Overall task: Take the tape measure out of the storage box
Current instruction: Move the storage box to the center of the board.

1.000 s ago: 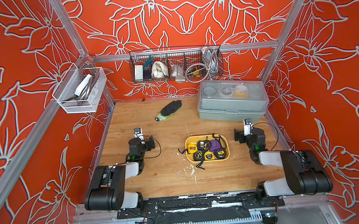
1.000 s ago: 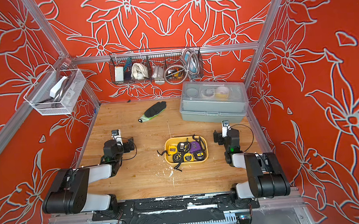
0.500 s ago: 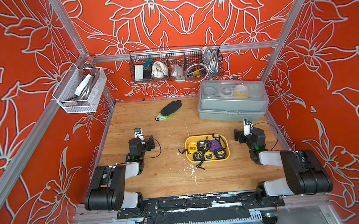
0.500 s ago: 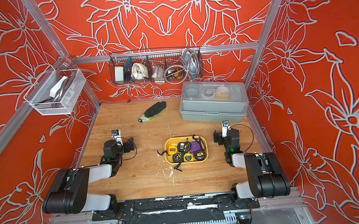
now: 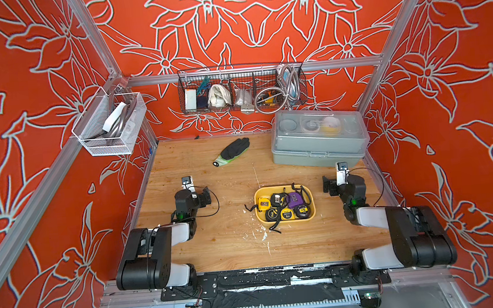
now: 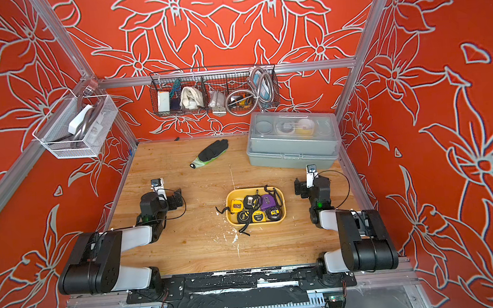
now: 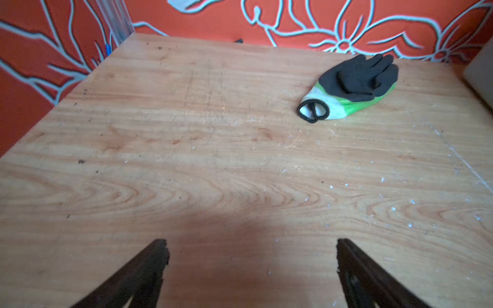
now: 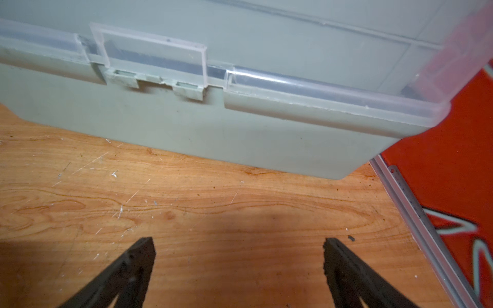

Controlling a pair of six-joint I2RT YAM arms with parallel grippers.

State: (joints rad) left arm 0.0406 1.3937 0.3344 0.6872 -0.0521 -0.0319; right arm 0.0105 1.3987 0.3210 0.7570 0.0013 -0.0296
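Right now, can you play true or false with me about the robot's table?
1. The tape measures lie in the tray. True.
2. The left fingers hold the glove. False: they are open and empty; the glove lies on the table.
3. The grey case has its lid on. True.
4. The purple tape measure lies outside the tray. False: it is inside.
5. The right fingers are open. True.

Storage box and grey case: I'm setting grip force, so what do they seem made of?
Storage box: probably moulded plastic, smooth yellow; rounded corners and a thin low rim suggest it. Grey case: plastic too, matte opaque base, with a translucent lid and clear latch tab in the right wrist view.
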